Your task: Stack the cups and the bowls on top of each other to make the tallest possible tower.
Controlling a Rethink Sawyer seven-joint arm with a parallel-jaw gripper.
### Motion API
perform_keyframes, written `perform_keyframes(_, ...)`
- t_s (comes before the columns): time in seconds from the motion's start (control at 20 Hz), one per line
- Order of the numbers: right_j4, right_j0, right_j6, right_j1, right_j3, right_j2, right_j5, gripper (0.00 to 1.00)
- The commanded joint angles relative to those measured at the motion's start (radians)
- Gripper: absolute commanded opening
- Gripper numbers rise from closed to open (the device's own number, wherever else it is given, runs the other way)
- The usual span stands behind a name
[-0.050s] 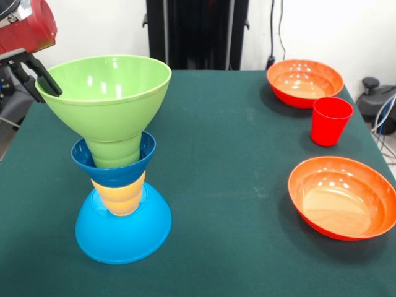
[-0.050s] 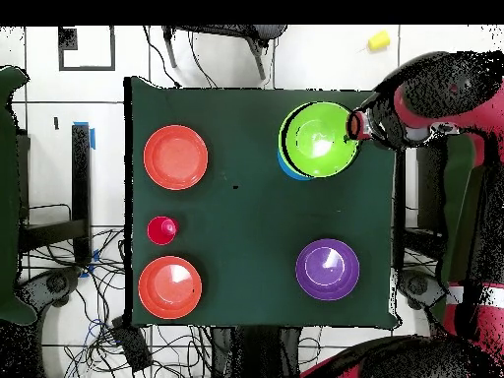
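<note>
The tower stands at the left in the front view. A large light-blue bowl point(image 1: 124, 235) lies upside down as its base, and on it sit a yellow cup point(image 1: 119, 197), a small dark-blue bowl point(image 1: 110, 168) and a green cup point(image 1: 113, 150). A wide green bowl point(image 1: 105, 93) point(image 2: 317, 138) sits upright on top. My gripper point(image 1: 44, 83) point(image 2: 352, 126) is at that bowl's rim, shut on it with one finger inside the rim. Loose on the table are a red cup point(image 1: 330, 120) point(image 2: 161, 230), two orange bowls point(image 1: 305, 82) point(image 1: 343, 197) and a purple bowl point(image 2: 327, 269).
The green table point(image 1: 223, 185) has the orange bowls along one side and the tower near the opposite edge. A small yellow object point(image 2: 378, 40) lies on the floor off the table. Cables and chair legs surround the table.
</note>
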Motion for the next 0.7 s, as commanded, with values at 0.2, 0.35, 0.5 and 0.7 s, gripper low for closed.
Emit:
perform_keyframes(0.2,-0.021,0.051,-0.063,0.061,-0.005,0.003,-0.036,0.0)
perform_keyframes(0.35,-0.021,0.05,-0.062,0.06,-0.002,0.002,-0.036,0.0)
perform_keyframes(0.5,-0.025,0.052,-0.058,0.061,-0.005,-0.004,-0.02,0.0)
perform_keyframes(0.7,-0.027,0.051,-0.057,0.057,0.003,-0.008,-0.021,0.0)
